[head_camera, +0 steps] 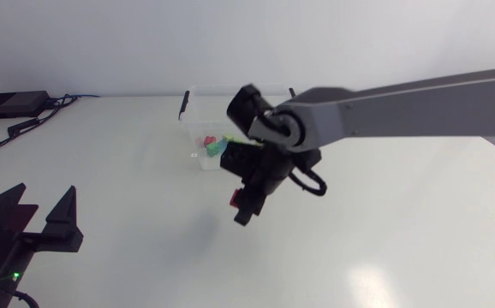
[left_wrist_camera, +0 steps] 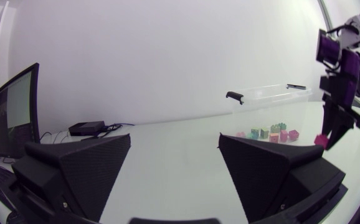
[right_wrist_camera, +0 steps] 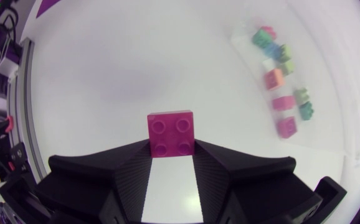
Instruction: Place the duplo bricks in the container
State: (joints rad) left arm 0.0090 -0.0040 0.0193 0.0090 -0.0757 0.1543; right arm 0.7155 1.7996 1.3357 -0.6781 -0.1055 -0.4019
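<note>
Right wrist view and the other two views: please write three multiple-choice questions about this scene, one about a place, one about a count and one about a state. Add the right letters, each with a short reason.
1. Where is the pink brick?
A. inside the clear container
B. between the fingers of the right gripper
C. between the fingers of the left gripper

2. How many studs show on the top of the pink brick?
A. two
B. eight
C. four

3. What is the state of the left gripper?
A. open and empty
B. shut on a yellow brick
C. shut on the clear container

Answers:
1 B, because both fingers touch its sides in the right wrist view.
2 C, because it shows two rows of two studs.
3 A, because its fingers stand wide apart with nothing between them.
</note>
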